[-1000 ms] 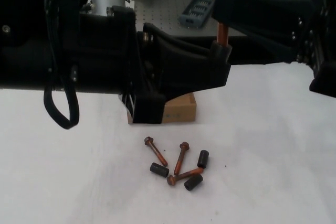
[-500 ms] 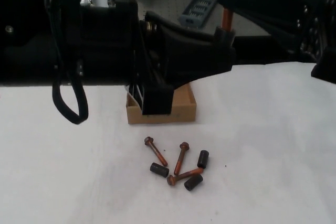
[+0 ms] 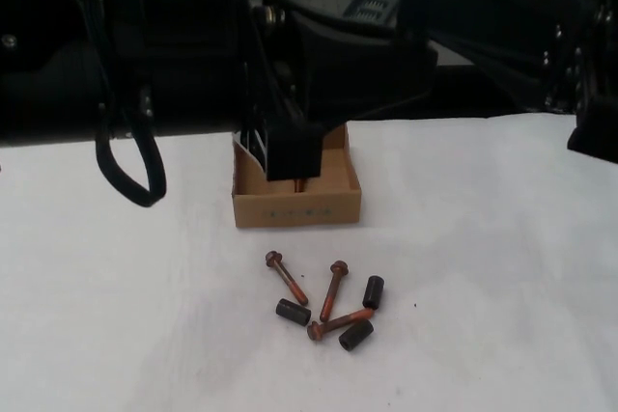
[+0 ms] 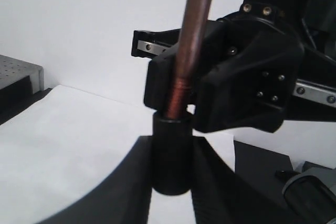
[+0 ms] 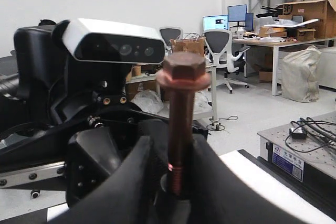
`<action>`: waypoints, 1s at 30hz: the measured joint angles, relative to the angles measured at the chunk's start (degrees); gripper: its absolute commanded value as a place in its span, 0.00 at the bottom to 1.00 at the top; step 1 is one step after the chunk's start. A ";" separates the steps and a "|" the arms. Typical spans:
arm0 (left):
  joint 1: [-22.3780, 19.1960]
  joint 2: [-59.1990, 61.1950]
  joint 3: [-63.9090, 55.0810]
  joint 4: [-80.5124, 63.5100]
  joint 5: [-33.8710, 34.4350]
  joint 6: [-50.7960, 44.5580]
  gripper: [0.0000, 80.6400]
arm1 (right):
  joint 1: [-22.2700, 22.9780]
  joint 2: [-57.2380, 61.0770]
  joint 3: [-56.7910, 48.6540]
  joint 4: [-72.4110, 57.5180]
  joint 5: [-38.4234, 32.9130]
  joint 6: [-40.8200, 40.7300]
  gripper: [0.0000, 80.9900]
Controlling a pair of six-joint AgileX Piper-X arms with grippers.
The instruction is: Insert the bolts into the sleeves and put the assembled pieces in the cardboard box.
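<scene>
The black left arm has lifted in the high view over the last second, so the shallow brown cardboard box (image 3: 296, 207), half hidden under it a second ago, now shows its whole front wall and most of its inside, and the held bolt that stood clear in the upper right has climbed almost out of the top edge. On the white cloth (image 3: 502, 267) nothing has shifted: three loose copper bolts (image 3: 287, 278) and three loose black sleeves (image 3: 293, 312) lie in the same small scatter just in front of the box, some touching, and a black part of an arm hangs over the box's middle. In the left wrist view the left gripper (image 4: 170, 140) is clamped on a short black cylindrical sleeve (image 4: 170, 166), held upright between its fingers. A long copper-coloured hex-head bolt (image 4: 190, 45) stands with its threaded end in the sleeve's open top, leaning slightly, most of its shank still outside. The right gripper (image 5: 176, 140) faces the left one and is partly open around that bolt's shank, below the head; its own wrist view shows the bolt upright between its fingers, head uppermost. Bolt and sleeve are held up in the air, behind and above the box, not in it
</scene>
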 measured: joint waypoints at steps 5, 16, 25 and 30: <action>0.00 0.00 0.00 0.00 0.00 0.01 0.01 | 0.00 0.00 0.00 -0.09 0.33 -0.17 0.25; 0.15 0.00 0.00 -1.63 -0.45 -0.42 0.01 | 0.09 0.13 0.31 1.58 0.29 -0.33 0.47; 0.15 -0.12 -0.16 -1.95 -0.79 -0.42 0.01 | 0.09 0.13 0.31 1.58 1.41 -0.33 0.47; 0.15 -0.12 -0.60 0.75 -2.17 -0.42 0.01 | -0.14 -0.25 0.45 1.99 3.14 -0.43 0.43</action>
